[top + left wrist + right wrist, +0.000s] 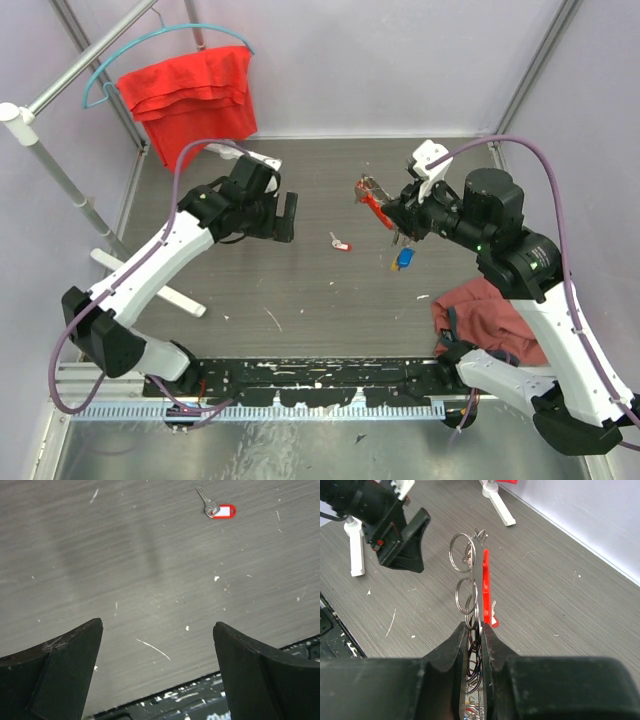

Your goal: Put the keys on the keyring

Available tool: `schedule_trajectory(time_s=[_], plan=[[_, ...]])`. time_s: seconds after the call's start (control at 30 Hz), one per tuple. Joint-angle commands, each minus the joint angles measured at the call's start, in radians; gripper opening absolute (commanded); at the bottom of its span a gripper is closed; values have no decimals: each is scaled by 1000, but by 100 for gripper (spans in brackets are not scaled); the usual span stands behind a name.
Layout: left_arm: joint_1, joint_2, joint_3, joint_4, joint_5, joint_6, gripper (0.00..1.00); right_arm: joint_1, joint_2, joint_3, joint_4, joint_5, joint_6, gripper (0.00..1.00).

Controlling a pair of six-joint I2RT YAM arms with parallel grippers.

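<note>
- The right gripper (475,630) has its jaws nearly closed, pinching a chain of silver wire keyrings (463,555); a flat red plastic tag (486,587) hangs alongside.
- The left gripper (157,626) has its jaws spread wide and empty above the grey wood-grain bench (100,555).
- A small silver key with red tag (218,510) lies loose mid-bench; a blue-tagged key (404,258) hangs from the keyring chain.
- By the look of it, one key awaits threading.

We log one silver key (214,511), red-tagged, lying flat and apart; keyring (462,555) of linked silver rings plus red tag — pinched by right gripper (475,627).
</note>
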Motion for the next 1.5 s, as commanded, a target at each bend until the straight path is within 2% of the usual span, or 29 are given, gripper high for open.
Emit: schedule_trajectory(time_s=[0.0, 0.1, 0.27, 0.4, 0.47, 0.6, 0.7, 0.77, 0.97, 1.1, 1.27, 1.37, 1.47], plan=[[-6, -107, -11, -59, 28, -148, 98, 4, -12, -1, 60, 14, 22, 2], [-5, -120, -39, -49, 11, -136, 98, 3, -9, -11, 64, 7, 26, 2], [-5, 16, 164, -347, -87, -34, 98, 3, -8, -21, 66, 9, 30, 2], [-5, 72, 246, -379, -56, -68, 98, 3, -5, -31, 71, 4, 35, 1], [-4, 23, 180, -260, 4, -81, 98, 3, -1, -35, 70, -1, 35, 1], [6, -199, -62, 146, 102, -110, 98, 3, 0, -45, 78, -4, 39, 1], [12, -280, -143, 275, 124, -136, 98, 3, -4, -53, 91, -8, 45, 1], [12, -323, -205, 425, 179, -155, 98, 3, -9, -66, 109, -14, 51, 1], [1, -350, -186, 623, 230, -168, 98, 3, -23, -130, 204, -34, 83, 1], [-8, -426, -255, 836, 212, -189, 98, 3, -46, -200, 333, -60, 145, 1], [-8, -419, -238, 1034, 383, -258, 98, 3, -68, -251, 485, -61, 180, 1], [-11, -398, -246, 1174, 471, -336, 89, 3, -71, -255, 556, -36, 190, 1], [-19, -373, -238, 1233, 506, -357, 80, 3, -69, -247, 611, -28, 192, 1]])
